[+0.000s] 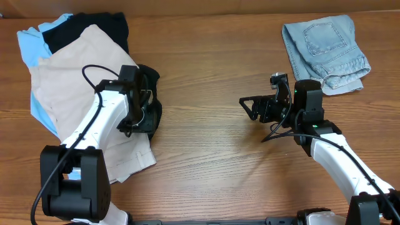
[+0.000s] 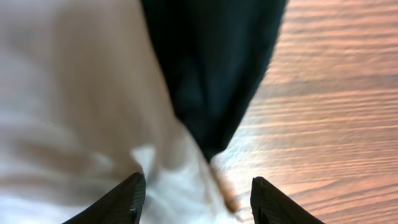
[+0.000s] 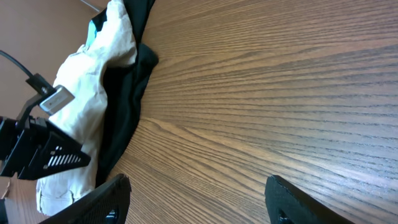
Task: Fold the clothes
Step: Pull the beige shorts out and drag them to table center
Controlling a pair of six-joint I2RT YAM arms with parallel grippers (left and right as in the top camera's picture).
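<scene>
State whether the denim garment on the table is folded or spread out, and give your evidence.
Folded, though loosely: the denim garment lies as a compact bundle with its layers doubled over and one pocket facing up.

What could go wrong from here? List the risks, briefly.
The open left end effector sits where the beige shorts meet the black garment; closing there may pinch both.
The sky-blue piece lies under that pile, so a pull could drag it along.
The right end effector hangs open over the table, away from the pile, unable to steady it.
</scene>
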